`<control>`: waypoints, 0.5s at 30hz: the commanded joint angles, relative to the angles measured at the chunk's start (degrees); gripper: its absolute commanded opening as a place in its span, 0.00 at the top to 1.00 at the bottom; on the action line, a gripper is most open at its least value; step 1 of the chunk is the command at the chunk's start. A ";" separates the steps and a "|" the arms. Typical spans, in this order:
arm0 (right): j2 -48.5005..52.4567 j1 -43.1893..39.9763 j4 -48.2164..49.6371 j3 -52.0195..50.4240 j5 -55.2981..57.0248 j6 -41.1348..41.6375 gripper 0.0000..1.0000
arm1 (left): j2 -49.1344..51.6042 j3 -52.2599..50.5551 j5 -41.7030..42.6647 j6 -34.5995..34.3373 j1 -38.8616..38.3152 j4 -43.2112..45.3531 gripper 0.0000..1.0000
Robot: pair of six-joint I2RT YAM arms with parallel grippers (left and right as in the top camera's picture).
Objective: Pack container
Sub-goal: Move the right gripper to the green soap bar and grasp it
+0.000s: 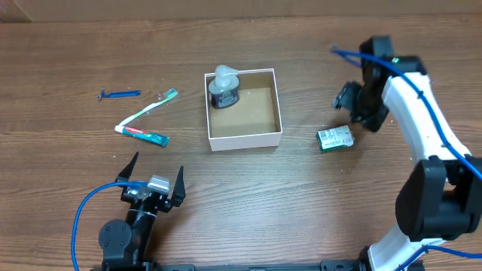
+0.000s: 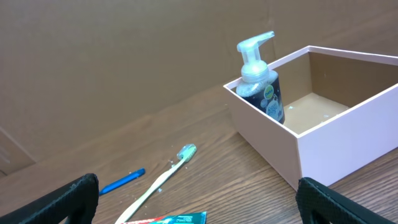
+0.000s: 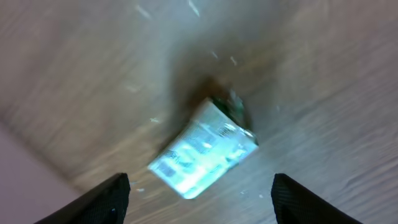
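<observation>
Near right fingers (image 3: 106, 202) (apart, like left fingers (image 2: 62, 202)) lies a packet (image 3: 202, 149) left wrist misses.

toothbrush (image 1: 147, 111), toothpaste (image 1: 143, 135), perhaps a razor (image 1: 119, 94)

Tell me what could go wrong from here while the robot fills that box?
The green and white packet lies flat on the table, so the open right gripper might push it away rather than grasp it. The pump bottle stands upright in a corner of the container; something dropped in beside it could tip it. The toothbrush is thin and lies flat, so it is probably hard to pinch.
</observation>
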 commanded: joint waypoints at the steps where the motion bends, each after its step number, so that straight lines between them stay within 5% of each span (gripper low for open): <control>1: -0.15 0.09 3.89 -7.21 -0.31 7.15 0.26 | -0.28 -0.26 0.07 -0.50 0.52 0.04 0.00; 15: -0.15 0.50 25.35 -23.39 -5.31 16.87 0.25 | -0.28 -0.26 0.07 -0.52 0.52 0.04 0.00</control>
